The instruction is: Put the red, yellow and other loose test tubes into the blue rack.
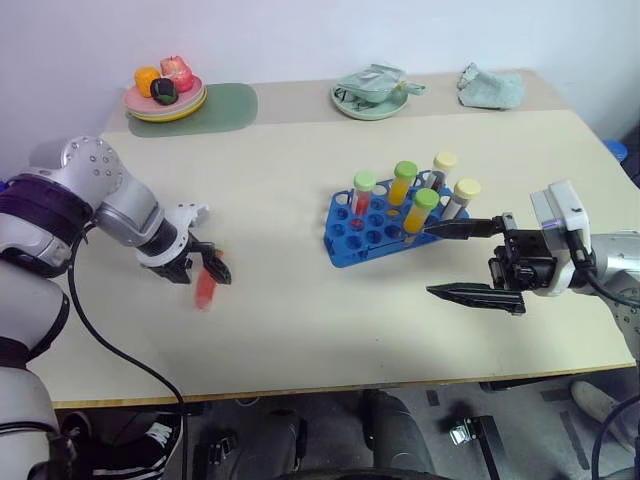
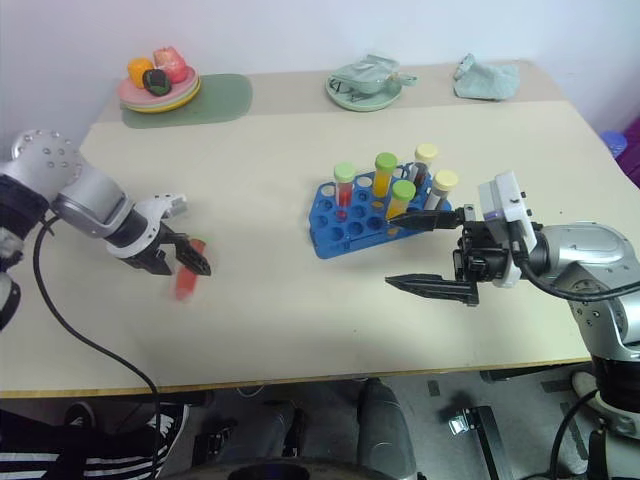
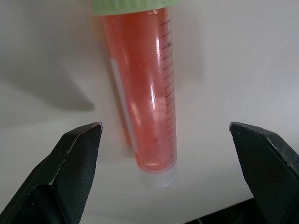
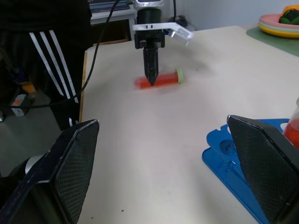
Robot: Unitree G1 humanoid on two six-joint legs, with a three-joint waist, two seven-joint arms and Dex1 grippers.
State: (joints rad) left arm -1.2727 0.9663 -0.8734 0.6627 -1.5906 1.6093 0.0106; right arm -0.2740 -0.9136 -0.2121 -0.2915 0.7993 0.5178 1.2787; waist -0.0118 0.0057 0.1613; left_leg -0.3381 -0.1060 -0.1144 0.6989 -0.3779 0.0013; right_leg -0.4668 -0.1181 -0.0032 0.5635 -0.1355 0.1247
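A red test tube [image 1: 205,291] with a green cap lies flat on the table at the left. My left gripper [image 1: 205,275] points down right over it, open, with a finger on either side of the tube [image 3: 149,102] and no grip on it. The blue rack [image 1: 352,245] stands right of the table's middle. Several capped tubes stand upright in it, among them a red one [image 1: 362,190] and a yellow one [image 1: 402,180]. My right gripper [image 1: 427,260] hangs open and empty just right of the rack, pointing level towards it.
At the table's far edge are a stack of plates with toy food [image 1: 165,100] on a green mat [image 1: 225,105], a green plate [image 1: 372,100] holding a crumpled item, and a crumpled cloth [image 1: 490,88]. A person in striped trousers [image 4: 60,60] stands at the table's near edge, towards the left.
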